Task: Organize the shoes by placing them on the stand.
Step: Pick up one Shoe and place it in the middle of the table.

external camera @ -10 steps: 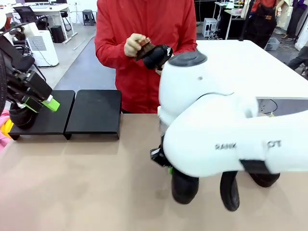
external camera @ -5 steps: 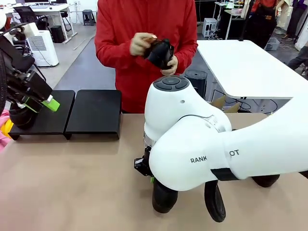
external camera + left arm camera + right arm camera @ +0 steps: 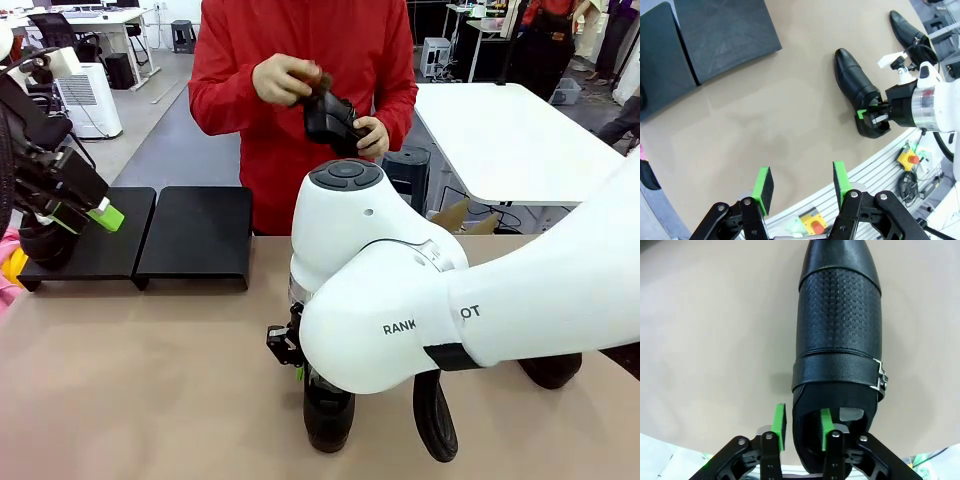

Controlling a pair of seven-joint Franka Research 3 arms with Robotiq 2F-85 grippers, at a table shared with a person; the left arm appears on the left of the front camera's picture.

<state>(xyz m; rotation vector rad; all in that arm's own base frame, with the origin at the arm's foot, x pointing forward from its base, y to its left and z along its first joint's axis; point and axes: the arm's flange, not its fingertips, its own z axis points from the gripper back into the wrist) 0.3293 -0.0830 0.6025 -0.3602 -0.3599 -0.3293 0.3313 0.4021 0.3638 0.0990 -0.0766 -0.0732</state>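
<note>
My right gripper [image 3: 802,427] is letting go of the side wall of a black shoe [image 3: 840,325] at its heel opening, with white paper inside. In the front view that shoe [image 3: 328,412] stands on the table under the right arm, by the gripper [image 3: 303,368]. A second shoe [image 3: 550,370] lies at the right, partly hidden. A third shoe [image 3: 45,242] rests on the left section of the black stand [image 3: 195,235]. My left gripper [image 3: 88,208] hovers open above it, pads [image 3: 764,182] apart. The person holds a fourth shoe [image 3: 335,118].
The person in a red top stands at the table's far side, rubbing the held shoe with a small brown brush [image 3: 312,80]. The stand's right section [image 3: 725,30] is bare. A black cable loop [image 3: 435,415] hangs under the right arm.
My right arm has moved left with the shoe in its gripper. The person has turned the shoe in their hands. The left arm has not moved.
</note>
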